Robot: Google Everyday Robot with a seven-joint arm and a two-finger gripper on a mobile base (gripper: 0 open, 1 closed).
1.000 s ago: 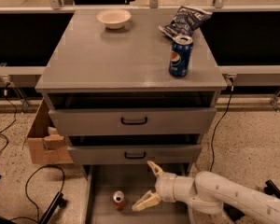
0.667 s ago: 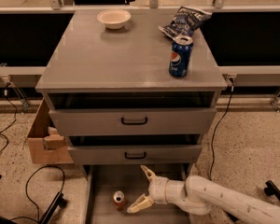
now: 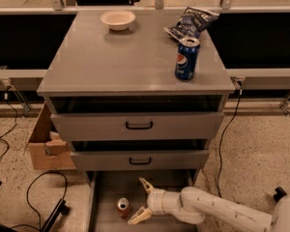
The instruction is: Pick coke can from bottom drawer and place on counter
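The coke can (image 3: 123,207), small and red-orange with a silver top, stands upright in the open bottom drawer (image 3: 106,187), a grey tray pulled out at the foot of the cabinet. My gripper (image 3: 141,200) reaches in from the right on a white arm. It is open, with one pale finger above and one below, just right of the can and not touching it. The counter (image 3: 121,57) is the flat grey cabinet top above.
On the counter stand a blue Pepsi can (image 3: 187,58), a crumpled chip bag (image 3: 191,22) and a white bowl (image 3: 118,19). The two upper drawers with black handles are slightly open. A cardboard box (image 3: 46,141) and cables lie on the floor to the left.
My gripper has moved left inside the bottom drawer, closer to the coke can. The can has not moved.
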